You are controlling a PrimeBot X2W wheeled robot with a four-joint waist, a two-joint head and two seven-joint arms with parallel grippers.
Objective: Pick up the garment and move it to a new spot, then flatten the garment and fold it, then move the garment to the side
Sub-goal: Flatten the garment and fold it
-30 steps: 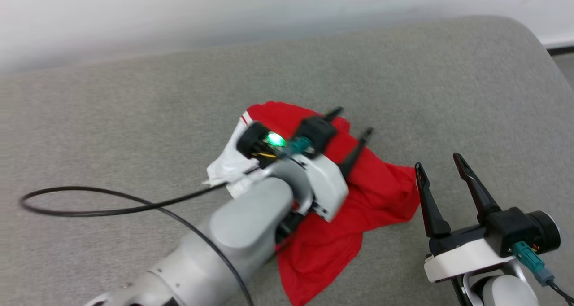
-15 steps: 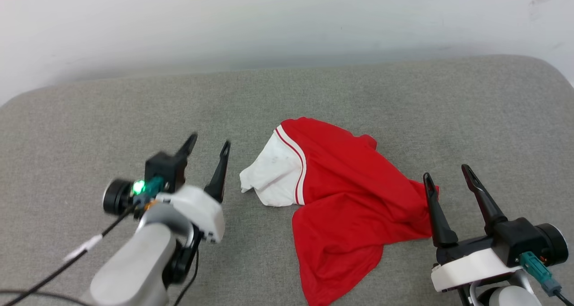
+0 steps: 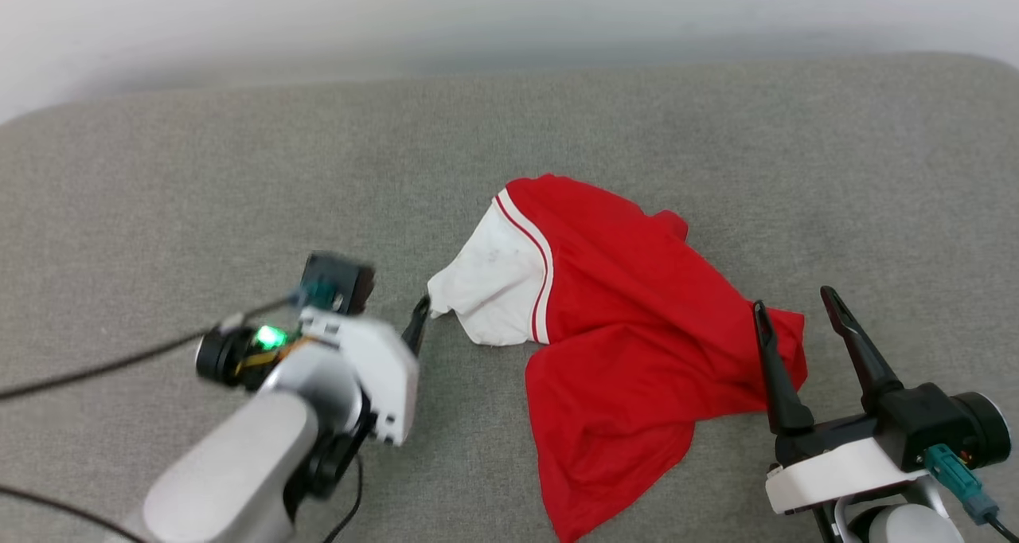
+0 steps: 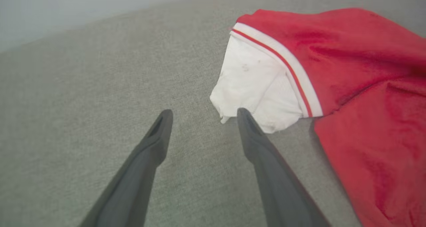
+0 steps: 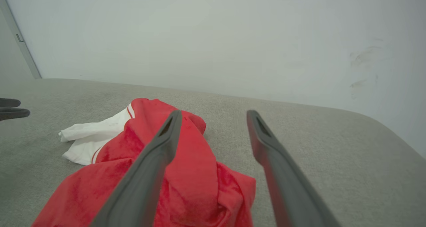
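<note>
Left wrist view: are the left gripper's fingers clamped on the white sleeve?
No, the left gripper has its fingers apart over bare grey cushion, the white sleeve lying by one tip.

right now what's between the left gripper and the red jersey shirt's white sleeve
Only bare grey fabric cushion, in the left wrist view; the open left gripper has one fingertip nearly touching the white sleeve of the red jersey shirt.

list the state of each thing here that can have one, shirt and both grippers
red short-sleeved jersey T-shirt: crumpled, unfolded, lying loose on the grey fabric cushion
left gripper, two long dark fingers: open, empty, tips near the shirt's white sleeve
right gripper, two long dark fingers: open, empty, at the shirt's right edge
</note>
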